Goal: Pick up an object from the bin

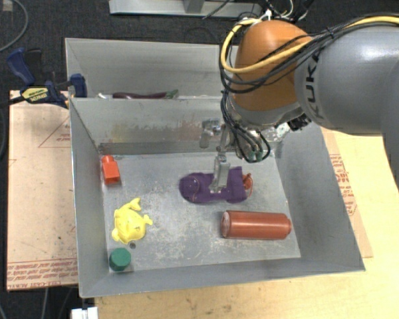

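A grey metal bin [86, 178] is seen from above, with the robot arm coming in from the right. The hand [219, 186] points straight down at the middle of the bin floor. Its tip is on or just above a flat purple toy [199, 188] lying there. Whether the hand is open or closed cannot be told.

The toy is low and flat, so a good grasp probably means closing across a narrow part and lifting straight up. A small red piece [247, 183] sits against the toy's right end and could get caught along with it. A reddish-brown cylinder [256, 224] lies on its side near the toy, toward the front edge, and may roll if nudged.

Well apart from these, an orange block [110, 170] sits by the left wall. A yellow figure [130, 222] and a green cap [120, 260] lie toward the front-left corner.
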Robot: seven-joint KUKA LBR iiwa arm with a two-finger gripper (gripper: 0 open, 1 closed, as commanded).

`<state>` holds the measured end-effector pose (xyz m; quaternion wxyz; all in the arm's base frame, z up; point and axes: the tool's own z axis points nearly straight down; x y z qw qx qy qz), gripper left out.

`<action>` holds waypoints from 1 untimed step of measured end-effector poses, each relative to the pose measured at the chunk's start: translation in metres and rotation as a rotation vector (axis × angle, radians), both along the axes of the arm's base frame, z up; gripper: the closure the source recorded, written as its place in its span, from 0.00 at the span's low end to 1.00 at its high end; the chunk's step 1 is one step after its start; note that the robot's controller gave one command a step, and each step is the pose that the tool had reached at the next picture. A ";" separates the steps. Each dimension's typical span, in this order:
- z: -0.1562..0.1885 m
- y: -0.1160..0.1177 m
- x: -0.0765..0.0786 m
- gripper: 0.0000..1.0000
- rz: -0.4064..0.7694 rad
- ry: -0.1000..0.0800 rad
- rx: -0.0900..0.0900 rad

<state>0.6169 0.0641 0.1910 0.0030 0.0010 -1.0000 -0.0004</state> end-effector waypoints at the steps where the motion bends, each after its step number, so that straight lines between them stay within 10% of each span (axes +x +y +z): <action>1: 0.005 0.000 0.001 0.00 -0.001 -0.007 0.000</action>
